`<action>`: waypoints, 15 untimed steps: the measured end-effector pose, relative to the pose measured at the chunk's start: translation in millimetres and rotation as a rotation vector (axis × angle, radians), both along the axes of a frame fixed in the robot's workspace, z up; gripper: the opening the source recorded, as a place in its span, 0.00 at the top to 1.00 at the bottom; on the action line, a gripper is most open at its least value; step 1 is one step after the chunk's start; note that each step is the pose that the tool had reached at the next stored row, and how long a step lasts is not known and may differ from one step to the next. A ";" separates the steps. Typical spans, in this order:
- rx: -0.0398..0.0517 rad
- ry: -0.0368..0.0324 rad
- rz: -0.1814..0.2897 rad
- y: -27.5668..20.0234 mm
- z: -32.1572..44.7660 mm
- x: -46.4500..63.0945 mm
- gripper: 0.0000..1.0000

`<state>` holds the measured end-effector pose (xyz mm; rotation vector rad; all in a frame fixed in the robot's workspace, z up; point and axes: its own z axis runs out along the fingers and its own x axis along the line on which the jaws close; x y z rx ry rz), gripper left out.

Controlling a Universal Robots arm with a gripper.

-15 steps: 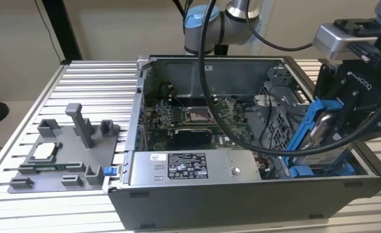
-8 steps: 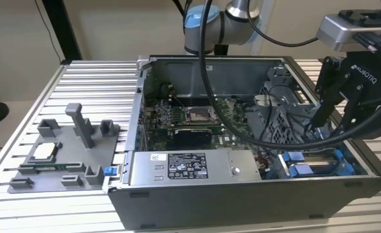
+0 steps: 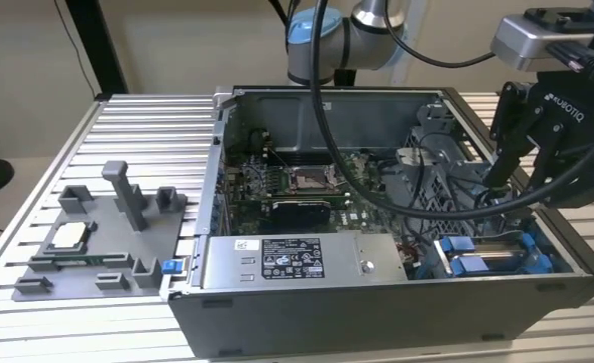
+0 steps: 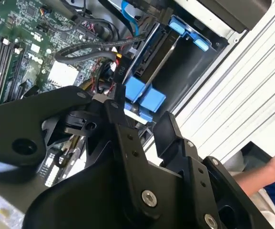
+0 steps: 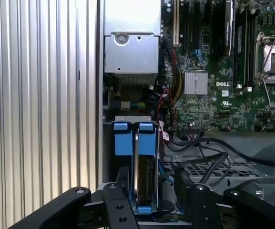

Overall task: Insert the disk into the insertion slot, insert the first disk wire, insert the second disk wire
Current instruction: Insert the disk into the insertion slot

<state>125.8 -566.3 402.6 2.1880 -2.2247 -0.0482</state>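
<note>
The disk (image 5: 145,176), a flat silver drive clipped in a glossy blue plastic frame, is seen standing on edge in the grey metal insertion slot (image 4: 194,62), just beyond the tool (image 5: 151,181). The tool's black fingers are spread apart and nothing is gripped. The disk's label is hidden. Black cables (image 5: 232,151) are draped just beside it.

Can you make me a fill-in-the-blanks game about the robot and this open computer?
1. The plastic tabs on the disk are coloured ___.
2. The motherboard inside the computer case is coloured ___.
3. The gripper over the disk is not shut but ___.
4. The grey fixture stands on the slatted table, on the exterior view's ___ of the computer case.

Missing words: blue; green; open; left.
</note>
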 end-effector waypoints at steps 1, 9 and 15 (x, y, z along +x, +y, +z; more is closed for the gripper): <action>-0.0001 -0.0063 0.001 0.4 0.0 0.3 0.00; -0.0002 -0.0478 0.005 10.2 -0.1 3.2 0.00; -0.0006 -0.0491 0.005 23.6 -4.7 5.4 0.00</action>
